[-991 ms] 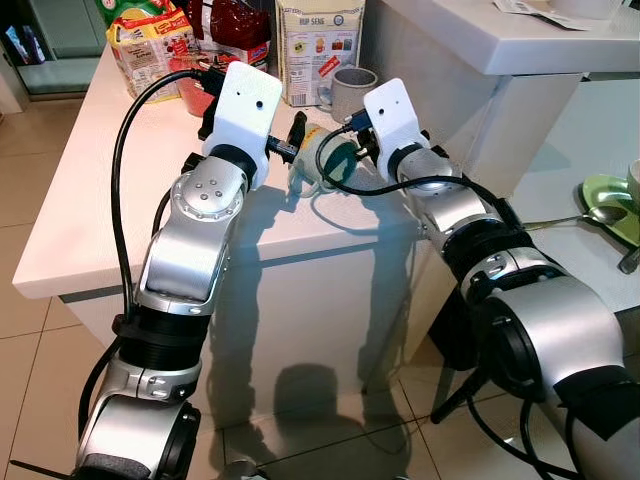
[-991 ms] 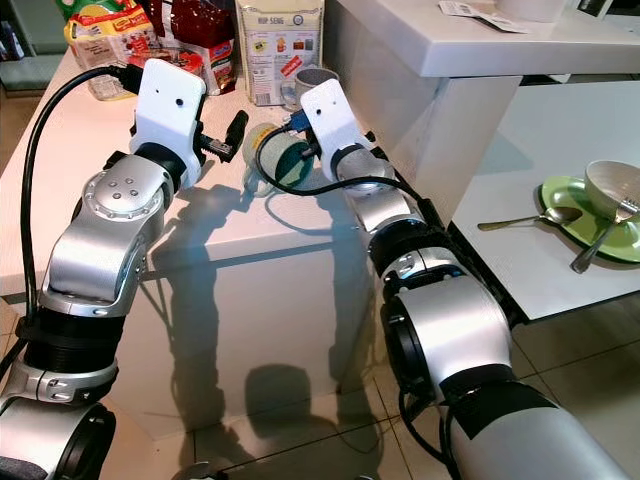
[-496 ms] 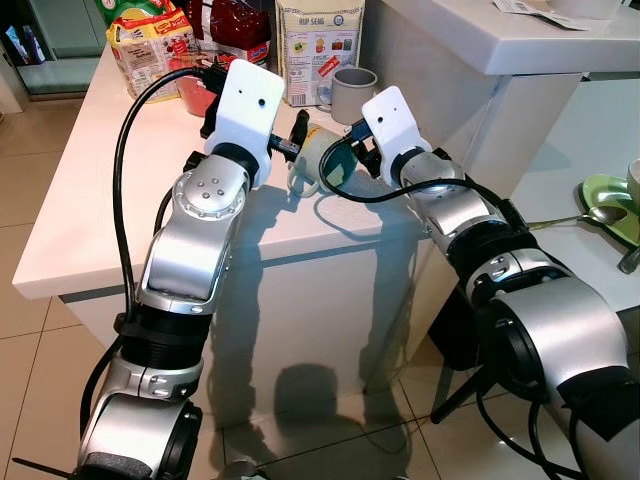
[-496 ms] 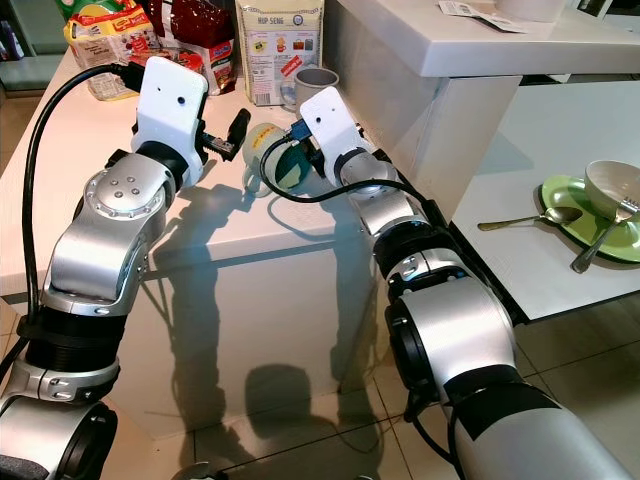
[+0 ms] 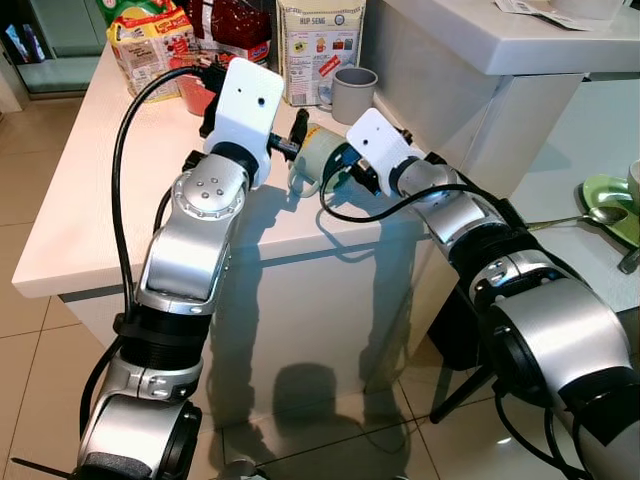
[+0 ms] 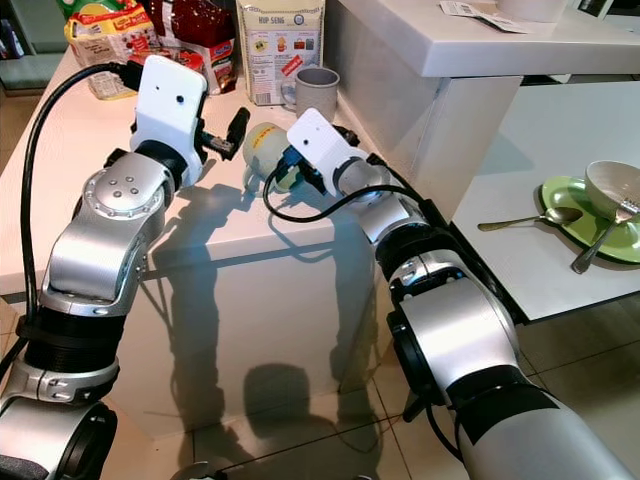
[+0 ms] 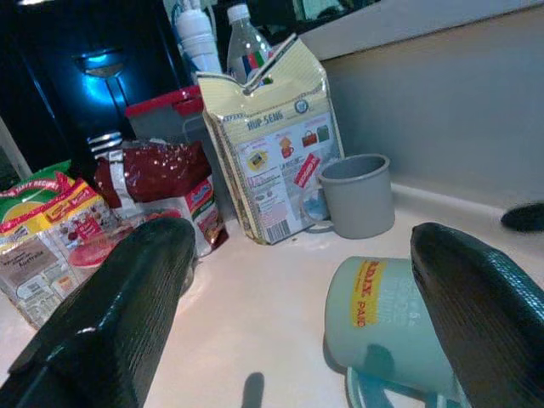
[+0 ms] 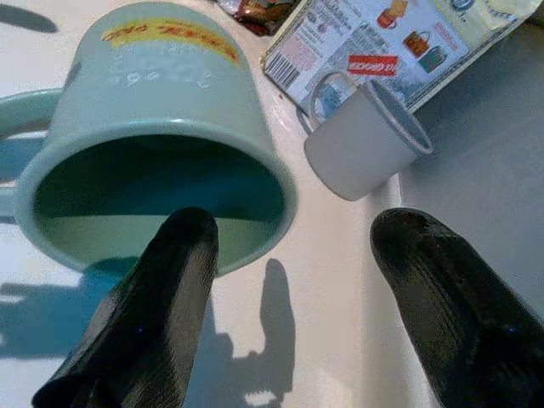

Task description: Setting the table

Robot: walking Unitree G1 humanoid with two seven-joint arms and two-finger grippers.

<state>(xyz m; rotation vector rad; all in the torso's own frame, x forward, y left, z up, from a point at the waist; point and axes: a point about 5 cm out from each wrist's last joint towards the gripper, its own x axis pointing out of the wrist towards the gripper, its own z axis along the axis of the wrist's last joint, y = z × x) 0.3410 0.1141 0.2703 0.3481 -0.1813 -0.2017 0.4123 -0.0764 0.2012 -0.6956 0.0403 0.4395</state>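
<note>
A pale green mug (image 5: 316, 153) with a yellow label lies on its side on the white counter (image 5: 120, 200), between my two grippers. My left gripper (image 7: 297, 246) stands open just behind the mug's base (image 7: 382, 310), its fingers (image 7: 110, 314) apart and not touching it. My right gripper (image 8: 293, 229) is open at the mug's mouth (image 8: 153, 183). One of its fingers (image 8: 157, 306) lies across the lower rim and the other (image 8: 442, 297) is outside, beside the mug. A grey mug (image 5: 353, 93) stands upright behind.
Food bags (image 5: 318, 45) and a red-and-yellow packet (image 5: 150, 45) line the counter's back. A raised white ledge (image 5: 500, 45) walls the right side. On the lower table to the right are a green plate (image 6: 575, 215), a bowl (image 6: 612, 185) and a spoon (image 6: 520, 222).
My right gripper has swung left and down to the green mug's mouth, now covering its teal inside. The left arm has stayed still.
</note>
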